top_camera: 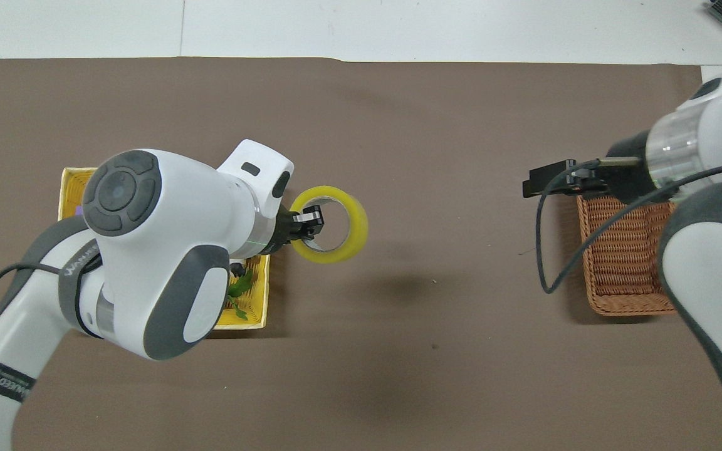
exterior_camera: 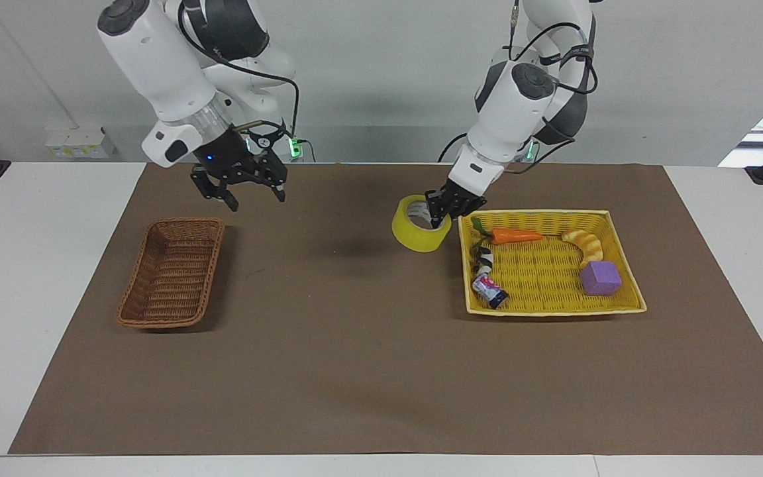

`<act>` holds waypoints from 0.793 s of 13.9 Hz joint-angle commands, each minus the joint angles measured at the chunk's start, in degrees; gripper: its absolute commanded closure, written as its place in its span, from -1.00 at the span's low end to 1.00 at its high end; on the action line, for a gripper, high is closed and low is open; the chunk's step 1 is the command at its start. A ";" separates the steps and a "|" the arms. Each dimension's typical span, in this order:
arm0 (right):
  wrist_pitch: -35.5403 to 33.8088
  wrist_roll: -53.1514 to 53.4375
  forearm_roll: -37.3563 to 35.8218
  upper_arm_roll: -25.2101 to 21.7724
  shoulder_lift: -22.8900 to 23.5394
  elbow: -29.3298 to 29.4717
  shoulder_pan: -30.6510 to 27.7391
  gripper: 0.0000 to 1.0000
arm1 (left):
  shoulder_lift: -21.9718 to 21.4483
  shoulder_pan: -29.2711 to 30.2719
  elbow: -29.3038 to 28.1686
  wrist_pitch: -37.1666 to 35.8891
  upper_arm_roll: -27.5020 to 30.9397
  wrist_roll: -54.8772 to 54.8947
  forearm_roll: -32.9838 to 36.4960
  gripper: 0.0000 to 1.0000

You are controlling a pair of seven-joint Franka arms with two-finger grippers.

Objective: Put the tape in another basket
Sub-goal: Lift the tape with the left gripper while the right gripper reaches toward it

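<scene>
Clamped on the wall of the packing tape roll (exterior_camera: pixel 420 230), the left gripper (exterior_camera: pixel 446 211) holds it in the air over the brown mat (exterior_camera: pixel 355 371), just outside the yellow basket (exterior_camera: pixel 554 310). A toy carrot (exterior_camera: pixel 508 235), croissant (exterior_camera: pixel 585 244) and purple cube (exterior_camera: pixel 600 278) lie in that basket. Fingers spread, the right gripper (exterior_camera: pixel 249 192) hangs above the mat, near the brown wicker basket (exterior_camera: pixel 171 275).

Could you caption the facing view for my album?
Left gripper carries the tape above the brown mat.
</scene>
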 commanded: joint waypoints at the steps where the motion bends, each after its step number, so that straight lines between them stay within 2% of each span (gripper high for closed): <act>1: 1.68 -1.54 7.11 -0.31 0.48 -1.49 -0.16 -1.00 | 0.08 -3.63 0.16 5.64 0.93 -0.42 -6.43 1.00; 6: 6.70 -2.33 18.27 -0.31 0.84 -6.50 2.47 -1.00 | -0.27 -7.86 -1.87 18.38 -0.56 0.20 -15.93 1.00; 11: 6.35 -5.49 25.32 -0.40 -0.48 -9.57 1.33 -1.00 | 0.61 -8.83 -1.78 19.64 -1.79 0.72 -16.21 1.00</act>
